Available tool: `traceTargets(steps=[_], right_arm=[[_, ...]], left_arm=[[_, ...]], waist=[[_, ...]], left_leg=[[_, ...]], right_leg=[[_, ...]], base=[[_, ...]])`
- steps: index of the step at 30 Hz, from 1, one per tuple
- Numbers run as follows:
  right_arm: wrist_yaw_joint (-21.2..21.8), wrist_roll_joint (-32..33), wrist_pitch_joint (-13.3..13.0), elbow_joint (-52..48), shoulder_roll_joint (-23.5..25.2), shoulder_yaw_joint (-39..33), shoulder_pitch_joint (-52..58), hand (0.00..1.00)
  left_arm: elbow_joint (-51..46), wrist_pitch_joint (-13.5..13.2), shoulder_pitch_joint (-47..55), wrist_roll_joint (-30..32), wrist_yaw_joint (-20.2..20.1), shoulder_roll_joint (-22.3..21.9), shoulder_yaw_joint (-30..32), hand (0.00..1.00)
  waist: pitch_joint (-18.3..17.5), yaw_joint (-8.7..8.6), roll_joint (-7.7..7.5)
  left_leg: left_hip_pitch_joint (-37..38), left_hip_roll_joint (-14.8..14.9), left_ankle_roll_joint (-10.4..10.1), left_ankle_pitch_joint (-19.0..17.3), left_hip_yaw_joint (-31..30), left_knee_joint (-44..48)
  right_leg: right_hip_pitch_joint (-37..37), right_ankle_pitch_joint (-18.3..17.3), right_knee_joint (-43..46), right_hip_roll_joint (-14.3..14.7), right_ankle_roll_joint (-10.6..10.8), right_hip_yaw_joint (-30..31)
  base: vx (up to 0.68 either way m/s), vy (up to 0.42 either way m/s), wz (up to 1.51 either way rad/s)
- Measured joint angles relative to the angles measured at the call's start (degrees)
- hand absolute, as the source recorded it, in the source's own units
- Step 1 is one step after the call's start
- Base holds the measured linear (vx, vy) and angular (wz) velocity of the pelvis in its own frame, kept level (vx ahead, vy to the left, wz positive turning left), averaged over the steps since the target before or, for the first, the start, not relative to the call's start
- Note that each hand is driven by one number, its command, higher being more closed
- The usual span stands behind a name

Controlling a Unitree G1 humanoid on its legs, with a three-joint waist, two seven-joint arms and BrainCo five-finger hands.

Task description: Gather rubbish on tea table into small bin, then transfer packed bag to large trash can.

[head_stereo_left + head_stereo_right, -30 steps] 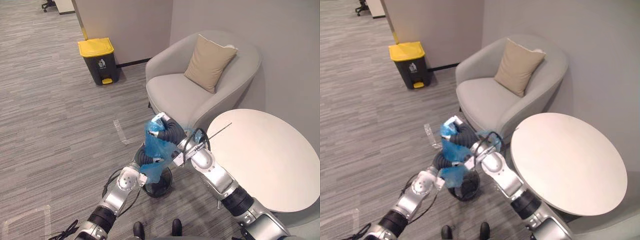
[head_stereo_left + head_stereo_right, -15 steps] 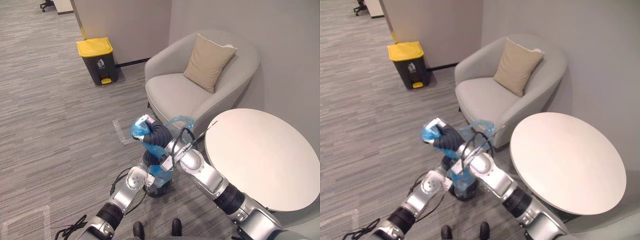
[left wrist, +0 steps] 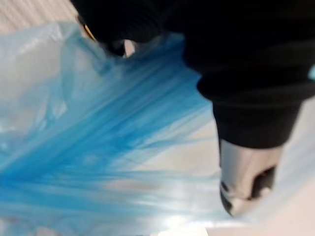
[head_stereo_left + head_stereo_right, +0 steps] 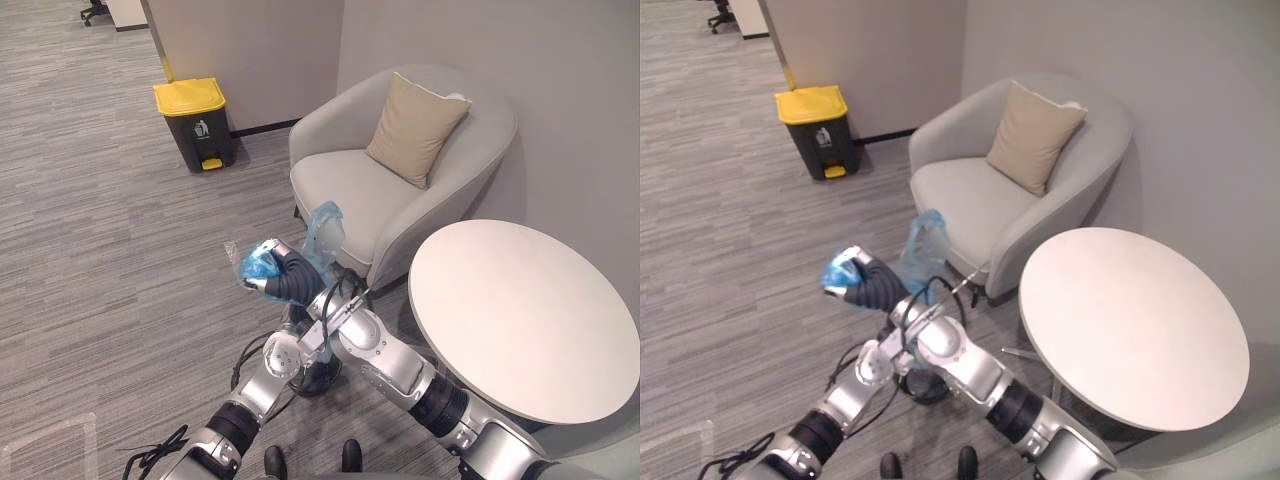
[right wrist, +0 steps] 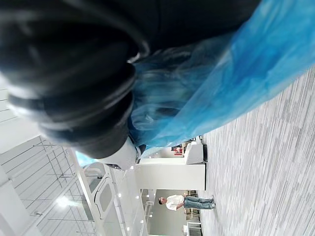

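Observation:
My right hand (image 4: 288, 281) reaches in over the floor, left of the grey armchair, its fingers curled round a bunched blue plastic bag (image 4: 256, 266). A loose flap of the bag (image 4: 924, 240) stands up behind the wrist. The right wrist view has blue film (image 5: 236, 73) wrapped close against the hand's dark cover. My left hand (image 4: 283, 355) sits lower, beside the small dark bin (image 4: 322, 378) on the floor, partly behind the right forearm. Stretched blue film (image 3: 98, 147) lies right in front of it in the left wrist view. The large bin with the yellow lid (image 4: 195, 118) stands by the far wall.
The white round tea table (image 4: 520, 320) is at the right with a bare top. A grey armchair (image 4: 360, 190) with a tan cushion (image 4: 415, 115) stands behind the hands. Open grey carpet (image 4: 110, 250) stretches left toward the yellow-lidded bin.
My right hand has swung left, carrying the bunched blue bag away from the table. A flap of the bag now stands up behind it. The left hand stays by the small bin.

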Motion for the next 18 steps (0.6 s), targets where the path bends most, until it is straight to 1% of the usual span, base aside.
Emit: traceTargets(steps=[1, 8, 14, 15, 18], right_arm=[[-0.33, 0.95, 0.00, 0.01, 0.00, 0.60, 0.00, 1.00], [-0.52, 1.32, 0.00, 0.02, 0.13, 1.06, 0.10, 1.00], [-0.50, 2.21, -0.01, 0.02, 0.54, 1.06, 0.35, 1.00], [-0.48, 2.20, -0.02, 0.02, 0.66, 1.04, 0.63, 0.00], [-0.30, 2.14, -0.10, 0.02, 1.65, 0.89, 1.97, 0.00]], left_arm=[[0.51, 0.36, 0.00, 0.13, 0.87, -0.33, 0.59, 1.00], [1.06, 0.62, 0.00, 0.07, 0.94, -0.37, 0.82, 1.00], [2.01, 0.60, 0.01, -0.36, 0.90, -0.87, 2.87, 1.00], [2.01, 0.59, 0.02, -1.01, 0.88, -0.89, 2.86, 1.00], [2.00, 0.59, 0.27, -1.45, 0.79, -0.89, 3.00, 1.00]], waist=[[-0.05, 0.00, 0.01], [-0.07, 0.00, 0.02], [-0.07, 0.01, 0.02], [-0.08, 0.01, 0.02], [-0.08, -0.01, 0.03]], left_leg=[[0.00, 0.00, 0.00, 0.00, -0.03, 0.00], [0.11, -0.02, 0.00, 0.01, -0.37, 0.03], [0.42, -0.02, 0.00, 0.01, -0.45, 0.04], [0.41, -0.02, 0.00, 0.01, -0.50, 0.04], [0.40, -0.03, 0.00, 0.01, -0.51, 0.03]], right_leg=[[0.01, 0.00, 0.02, 0.00, 0.00, -0.04], [0.31, -0.02, 0.04, -0.04, 0.02, -0.42], [0.66, -0.04, -0.04, -0.09, 0.03, -0.49], [0.66, -0.04, -0.04, -0.10, 0.03, -0.53], [0.66, -0.04, -0.01, -0.11, 0.04, -0.54]], base=[[0.00, 0.000, 0.00], [0.00, 0.000, 0.02], [0.00, 0.000, 0.00], [0.00, 0.000, 0.00], [0.00, 0.000, 0.00]])
